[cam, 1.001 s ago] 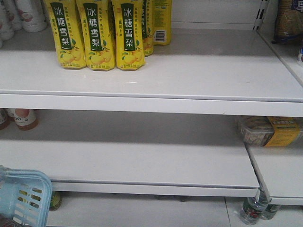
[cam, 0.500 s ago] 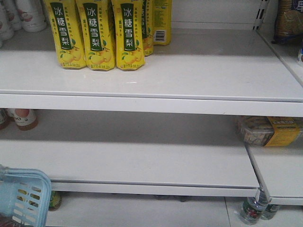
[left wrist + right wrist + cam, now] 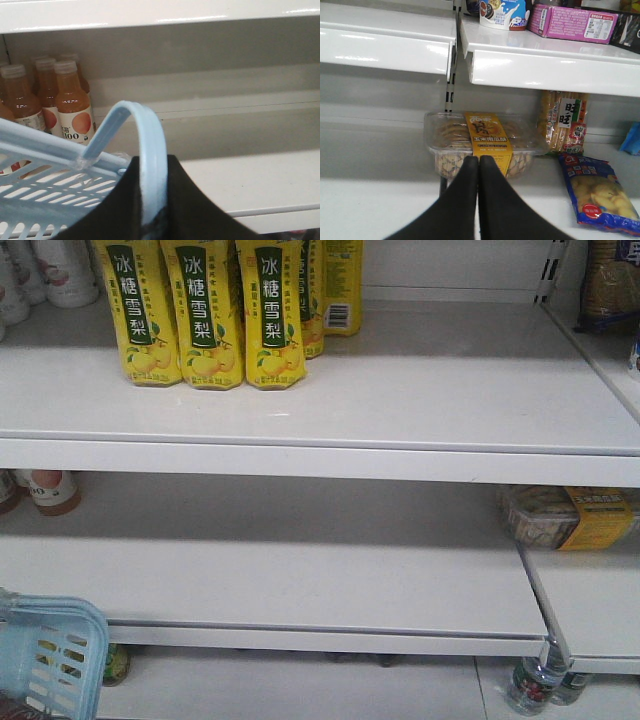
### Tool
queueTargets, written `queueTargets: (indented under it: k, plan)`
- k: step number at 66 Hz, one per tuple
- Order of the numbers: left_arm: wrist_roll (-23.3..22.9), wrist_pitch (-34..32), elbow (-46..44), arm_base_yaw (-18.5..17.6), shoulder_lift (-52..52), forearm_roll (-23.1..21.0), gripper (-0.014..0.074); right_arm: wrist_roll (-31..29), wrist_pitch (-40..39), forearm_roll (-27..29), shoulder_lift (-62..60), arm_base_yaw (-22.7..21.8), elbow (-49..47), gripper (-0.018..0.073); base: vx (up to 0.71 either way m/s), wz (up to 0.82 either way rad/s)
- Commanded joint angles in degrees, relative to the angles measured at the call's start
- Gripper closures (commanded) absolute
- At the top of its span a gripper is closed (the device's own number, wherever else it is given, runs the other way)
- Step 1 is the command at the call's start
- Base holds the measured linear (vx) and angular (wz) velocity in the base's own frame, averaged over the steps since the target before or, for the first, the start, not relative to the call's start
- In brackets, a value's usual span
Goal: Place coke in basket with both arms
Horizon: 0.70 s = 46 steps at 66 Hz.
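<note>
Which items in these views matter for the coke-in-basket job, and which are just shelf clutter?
Job:
basket, handle gripped by left end effector
right end effector, shut, empty
coke: partly visible in the basket

Clutter:
yellow pear drink cartons
orange juice bottles
plastic snack box
blue snack bag

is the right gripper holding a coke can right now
No: the right gripper has its fingers pressed together with nothing between them, pointing toward a clear snack box.

A shop aisle — white shelves are carrying rowed yellow pear-drink bottles, juice bottles and packaged snacks.
</note>
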Motion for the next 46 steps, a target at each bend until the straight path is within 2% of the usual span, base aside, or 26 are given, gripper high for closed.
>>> queueTargets:
  k: [1, 7, 11, 23, 26, 36, 40, 46]
  plan:
    - [0.26, -9.49, -0.51, 0.10, -1.26, 1.08, 0.0602, -0.21, -4.52, -0.51, -2.18, -0.09, -0.64, 0.0569, 0.00, 0.00]
    - [0.26, -9.49, -0.51, 0.10, -1.26, 1.08, 0.0602, -0.08, -7.66, -3.65, -3.79, 1.33, 2.41, 0.0569, 0.00, 0.00]
    - [0.26, -9.49, -0.51, 0.10, -1.26, 1.08, 0.0602, 1.33, -10.25, -5.25, -4.73, 3.76, 4.88, 0.0569, 0.00, 0.00]
    - [0.26, -9.49, -0.51, 0.10, -1.26, 1.08, 0.0602, 12.06, -14.78, -10.25, -8.72, 10.31, 11.16, 0.0569, 0.00, 0.00]
    - [0.26, -9.49, -0.51, 0.10, -1.26, 1.08, 0.0602, 15.00, -12.94, -11.69, -10.02, 11.16, 11.24, 0.0569, 0.00, 0.00]
    - [0.26, -9.49, -0.51, 0.10, -1.26, 1.08, 0.0602, 25.41, -10.64, -15.03, -9.95, 11.73, 11.24, 0.0569, 0.00, 0.00]
    - [0.26, -9.49, -0.51, 0.10, -1.26, 1.08, 0.0602, 27.59, -10.64, -15.21, -9.95, 11.73, 11.24, 0.0569, 0.00, 0.00]
    - [0.26, -9.49, -0.51, 0.10, -1.26, 1.08, 0.0602, 27.72, -10.64, -15.21, -10.00, 11.73, 11.24, 0.0569, 0.00, 0.00]
